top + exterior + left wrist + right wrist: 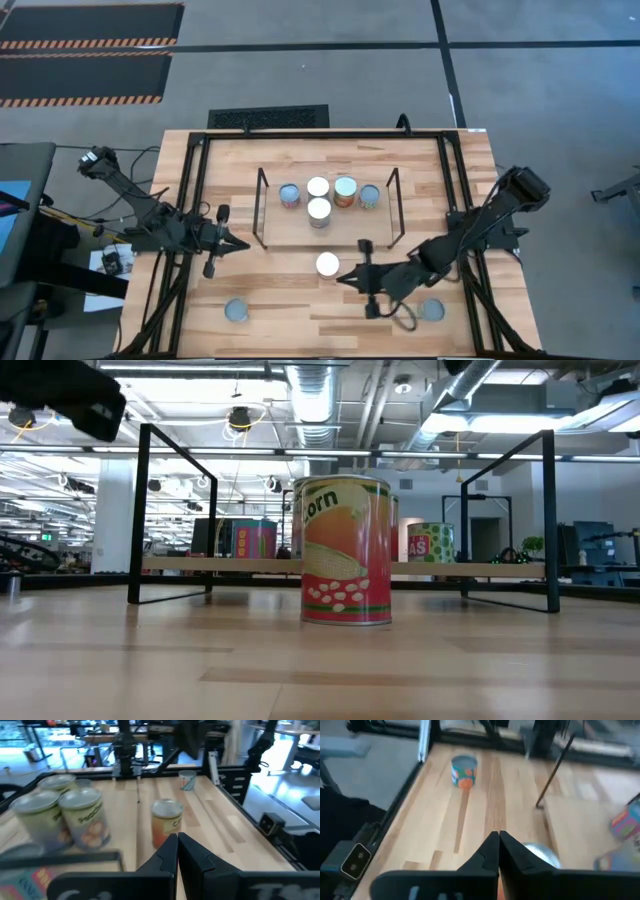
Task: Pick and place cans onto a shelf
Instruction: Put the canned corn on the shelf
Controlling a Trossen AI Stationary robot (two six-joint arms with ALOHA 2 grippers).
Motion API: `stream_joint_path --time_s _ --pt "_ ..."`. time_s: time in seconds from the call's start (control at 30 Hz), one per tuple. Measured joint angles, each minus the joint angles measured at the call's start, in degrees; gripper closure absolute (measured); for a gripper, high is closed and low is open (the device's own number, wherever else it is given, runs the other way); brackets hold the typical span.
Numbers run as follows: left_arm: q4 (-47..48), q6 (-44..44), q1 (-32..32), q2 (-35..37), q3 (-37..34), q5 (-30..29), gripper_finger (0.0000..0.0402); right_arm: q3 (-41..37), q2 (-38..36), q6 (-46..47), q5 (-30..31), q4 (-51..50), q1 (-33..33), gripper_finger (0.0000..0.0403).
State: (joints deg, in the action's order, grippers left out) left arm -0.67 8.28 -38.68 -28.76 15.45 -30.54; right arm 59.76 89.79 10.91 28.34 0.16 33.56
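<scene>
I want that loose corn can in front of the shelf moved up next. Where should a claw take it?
Grip the corn can around its round side wall, about mid-height, coming in level from the right claw side. It stands upright and alone on the table, so both flanks look free.

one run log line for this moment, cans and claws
shelf: five cans | table: three cans, white-topped can nearest shelf | left claw: shut, empty | right claw: shut beside that can

Eight small cylindrical tin cans (327, 264) (five on it, three off), one low light-wood, wire-framed shelf (345, 226), two dark arms.
</scene>
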Motion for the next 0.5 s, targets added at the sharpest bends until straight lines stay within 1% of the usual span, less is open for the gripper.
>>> stream_joint_path --time_s 0.17,0.33,0.5 --pt "-0.2 1.2 0.0 3.3 -3.1 -1.8 0.04 13.3 9.2 8.1 0.0 -17.3 -1.0 0.0343" --pt "-0.1 1.2 0.0 4.5 -3.7 -1.9 0.04 26.1 17.6 11.6 0.2 -32.4 -1.9 0.0291" --pt "-0.1 0.8 0.0 4.5 -3.7 -1.9 0.04 35.3 24.0 13.1 0.2 -42.2 -3.0 0.0246"
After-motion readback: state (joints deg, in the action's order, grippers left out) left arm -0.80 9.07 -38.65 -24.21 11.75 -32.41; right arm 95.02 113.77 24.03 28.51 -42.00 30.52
